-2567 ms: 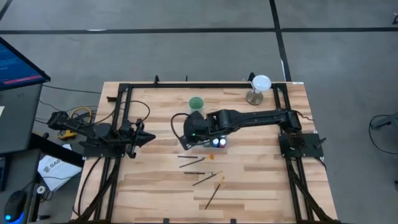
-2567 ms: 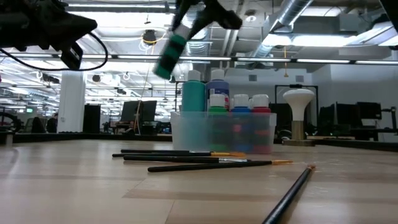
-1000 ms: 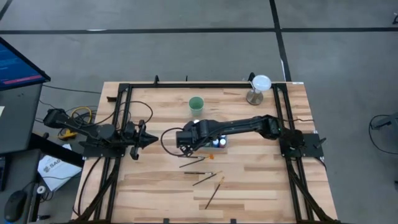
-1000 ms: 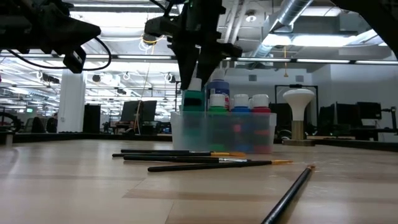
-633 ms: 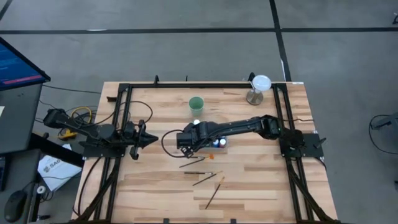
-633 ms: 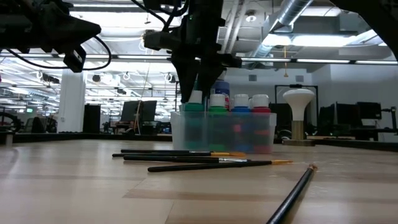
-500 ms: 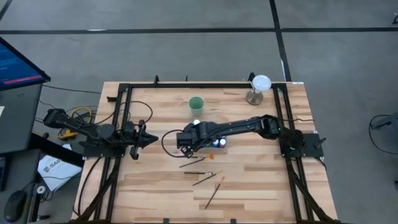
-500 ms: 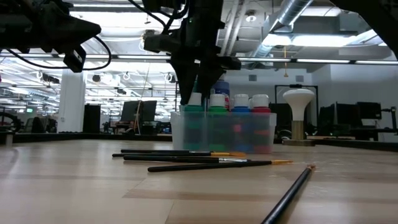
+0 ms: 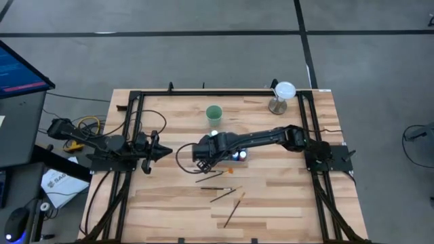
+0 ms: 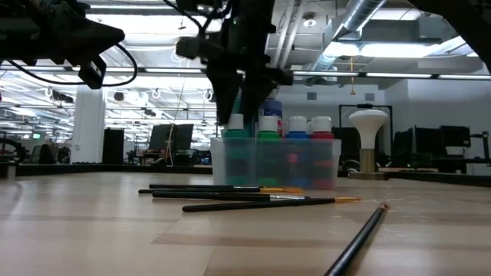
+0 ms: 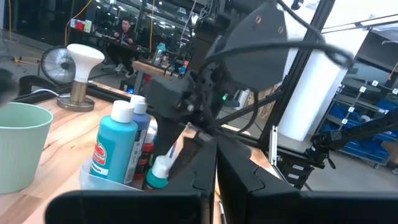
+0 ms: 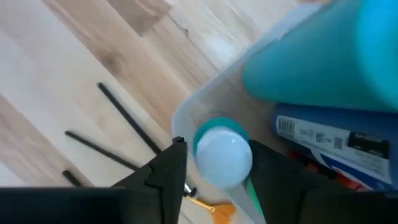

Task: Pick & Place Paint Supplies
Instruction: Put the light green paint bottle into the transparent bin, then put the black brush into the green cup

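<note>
A clear plastic tray (image 10: 276, 161) near the table's middle holds several white-capped paint bottles, among them a tall teal one (image 11: 115, 146). A small green bottle (image 12: 222, 155) stands upright in the tray's near left corner. My right gripper (image 12: 219, 163) points down over it. Its fingers are open on either side of the white cap, with narrow gaps. Several thin paintbrushes (image 9: 215, 188) lie flat on the wood nearer the front edge. My left gripper (image 9: 165, 150) waits shut at the table's left, pointing level toward the tray.
A pale green cup (image 9: 214, 112) stands behind the tray. A white mushroom-shaped stand (image 9: 281, 95) is at the far right corner. Black frame rails (image 9: 203, 93) run along the far edge and both sides. One more brush (image 10: 357, 238) lies slantwise toward the near edge.
My right gripper has sunk a long way over the tray's near left corner, taking the small green bottle down with it. The bottle was hanging higher above the rim. It now stands in the tray with only its cap and shoulder above the rim.
</note>
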Robot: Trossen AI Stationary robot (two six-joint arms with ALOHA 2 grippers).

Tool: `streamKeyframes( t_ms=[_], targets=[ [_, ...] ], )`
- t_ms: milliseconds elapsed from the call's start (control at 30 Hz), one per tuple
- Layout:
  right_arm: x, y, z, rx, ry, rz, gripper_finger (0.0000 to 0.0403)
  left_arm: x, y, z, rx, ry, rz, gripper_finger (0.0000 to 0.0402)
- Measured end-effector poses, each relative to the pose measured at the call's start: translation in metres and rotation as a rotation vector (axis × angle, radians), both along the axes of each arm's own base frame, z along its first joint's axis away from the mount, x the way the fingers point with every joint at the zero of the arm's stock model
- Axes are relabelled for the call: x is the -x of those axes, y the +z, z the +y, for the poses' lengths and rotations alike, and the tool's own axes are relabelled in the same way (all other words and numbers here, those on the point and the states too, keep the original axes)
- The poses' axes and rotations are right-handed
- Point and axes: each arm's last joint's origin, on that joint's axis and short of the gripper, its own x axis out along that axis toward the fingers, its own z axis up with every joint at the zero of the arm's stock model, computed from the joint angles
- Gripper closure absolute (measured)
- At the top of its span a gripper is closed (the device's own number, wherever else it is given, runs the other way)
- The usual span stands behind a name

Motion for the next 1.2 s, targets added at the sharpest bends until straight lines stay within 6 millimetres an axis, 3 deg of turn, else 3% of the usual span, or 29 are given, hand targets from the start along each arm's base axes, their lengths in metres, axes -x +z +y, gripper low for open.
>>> streamKeyframes(
  t_ms=[267, 400, 533, 600, 733, 867, 967, 1067, 1200],
  targets=[
    [0.003, 0.028, -0.005, 0.008, 0.007, -0.001, 0.0184, 0.000, 0.000, 0.000, 0.000, -0.001, -0.001, 0.0394],
    [0.013, 0.055, -0.001, 0.017, 0.033, 0.032, 0.0178, 0.000, 0.000, 0.000, 0.000, -0.001, -0.001, 0.0394],
    [0.039, 0.089, 0.025, -0.016, 0.159, -0.006, 0.0180, 0.000, 0.000, 0.000, 0.000, -0.002, -0.002, 0.0394],
    [0.057, 0.106, 0.046, -0.010, 0.267, -0.004, 0.0181, 0.000, 0.000, 0.000, 0.000, -0.002, -0.002, 0.0394],
    [0.086, 0.122, 0.093, 0.028, 0.541, 0.028, 0.0184, 0.000, 0.000, 0.000, 0.001, -0.002, -0.002, 0.0394],
    [0.112, 0.125, 0.138, 0.056, 0.816, 0.045, 0.0186, 0.000, 0.001, 0.000, 0.003, -0.002, -0.010, 0.0394],
    [0.126, 0.114, 0.164, 0.028, 0.979, 0.065, 0.0185, 0.000, 0.001, 0.000, 0.003, -0.001, -0.009, 0.0394],
    [0.136, 0.090, 0.179, -0.009, 1.085, 0.096, 0.0184, -0.001, 0.001, 0.000, 0.002, -0.001, -0.006, 0.0394],
    [0.148, 0.060, 0.183, -0.018, 1.133, 0.056, 0.0185, -0.001, 0.001, 0.000, 0.003, 0.000, -0.010, 0.0394]
  ],
)
